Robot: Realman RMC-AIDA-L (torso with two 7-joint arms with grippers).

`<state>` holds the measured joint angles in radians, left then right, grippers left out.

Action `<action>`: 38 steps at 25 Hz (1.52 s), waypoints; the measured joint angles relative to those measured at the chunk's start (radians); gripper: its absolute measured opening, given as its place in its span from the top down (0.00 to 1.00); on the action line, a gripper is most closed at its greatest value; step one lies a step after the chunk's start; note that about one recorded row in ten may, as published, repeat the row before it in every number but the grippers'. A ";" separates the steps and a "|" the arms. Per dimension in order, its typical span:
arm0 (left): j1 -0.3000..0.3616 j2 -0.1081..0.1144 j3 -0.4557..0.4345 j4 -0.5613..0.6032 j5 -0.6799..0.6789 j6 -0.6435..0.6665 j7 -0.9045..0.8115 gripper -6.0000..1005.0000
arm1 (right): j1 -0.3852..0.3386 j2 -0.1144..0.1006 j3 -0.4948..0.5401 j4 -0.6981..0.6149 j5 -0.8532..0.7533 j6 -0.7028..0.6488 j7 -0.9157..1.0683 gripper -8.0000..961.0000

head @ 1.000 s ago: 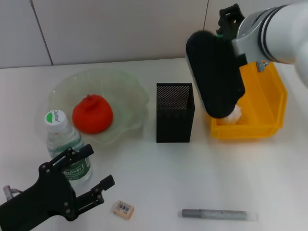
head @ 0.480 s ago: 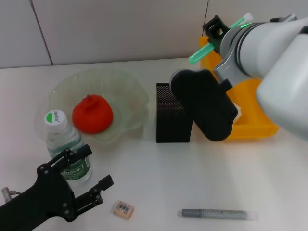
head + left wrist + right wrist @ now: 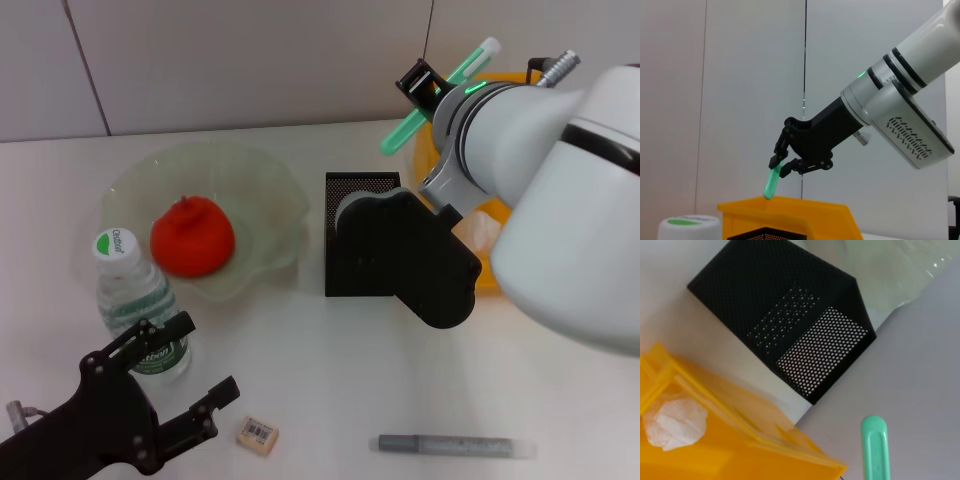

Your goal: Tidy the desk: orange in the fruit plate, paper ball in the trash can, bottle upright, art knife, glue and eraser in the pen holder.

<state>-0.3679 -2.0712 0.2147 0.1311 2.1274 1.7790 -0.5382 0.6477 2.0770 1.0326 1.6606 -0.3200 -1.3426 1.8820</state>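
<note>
White bench [image 3: 330, 350] under pale wall panels was what you had in front of you. Your right tool [image 3: 782, 159] hung high over the trash can [image 3: 487, 275], pinching a green stick [image 3: 440, 92] that slanted down toward the can's rim. The paper ball [image 3: 672, 424] lay inside the can. Just beside the can stood the pen holder [image 3: 350, 215], with the right forearm crossing in front of it. The orange [image 3: 192, 236] sat in the plate [image 3: 265, 190], and the bottle [image 3: 135, 300] stood upright just beside the plate. Your left tool [image 3: 190, 385] waited low near the bottle, fingers spread. The eraser [image 3: 256, 435] and a grey pen [image 3: 455, 446] lay on the bench nearest you.
</note>
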 joint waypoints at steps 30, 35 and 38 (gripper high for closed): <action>0.010 -0.001 0.009 -0.025 0.002 -0.011 0.000 0.20 | 0.088 0.008 -0.096 -0.171 -0.001 0.016 -0.003 0.81; 0.010 -0.001 0.009 -0.026 0.002 -0.014 0.000 0.20 | 0.089 0.008 -0.097 -0.174 -0.002 0.022 0.002 0.80; 0.010 -0.001 0.009 -0.026 0.002 -0.016 0.000 0.20 | 0.095 0.009 -0.099 -0.175 -0.002 0.025 0.003 0.79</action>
<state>-0.3574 -2.0724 0.2240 0.1053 2.1292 1.7635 -0.5383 0.7424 2.0865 0.9331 1.4859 -0.3220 -1.3176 1.8849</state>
